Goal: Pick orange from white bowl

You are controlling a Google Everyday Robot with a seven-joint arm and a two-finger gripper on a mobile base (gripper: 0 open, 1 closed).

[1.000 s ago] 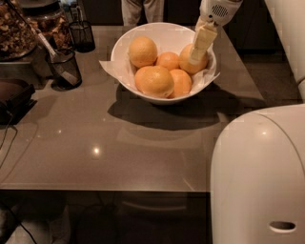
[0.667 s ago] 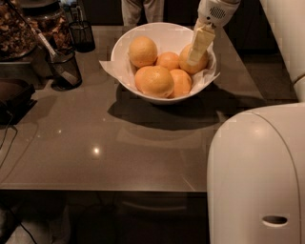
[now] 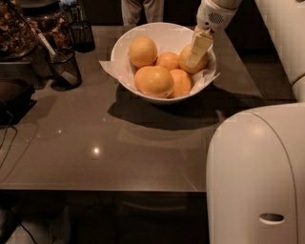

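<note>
White bowl (image 3: pixel 164 31) on the worktop (image 3: pixel 119 143) holds the orange (image 3: pixel 183 56) at its right side. My gripper (image 3: pixel 197 51) hangs over that orange, seemingly touching it; can't tell whether my jaws are spread or pinching.

**Clutter along the tabletop's left and far edges**

A glossy grey-brown tabletop (image 3: pixel 119 157) carries a dark mesh cup (image 3: pixel 64 71) at its left, with a pale utensil (image 3: pixel 47 45) leaning in it. A second mesh cup (image 3: pixel 82 35) stands farther back. Beside them sit jars (image 3: pixel 16 31) of what may be nuts or granola. A thin cable (image 3: pixel 7 138) trails off the left edge. Someone's legs (image 3: pixel 140 9) stand behind. The gripper (image 3: pixel 198 53) hangs over the far right.
</note>
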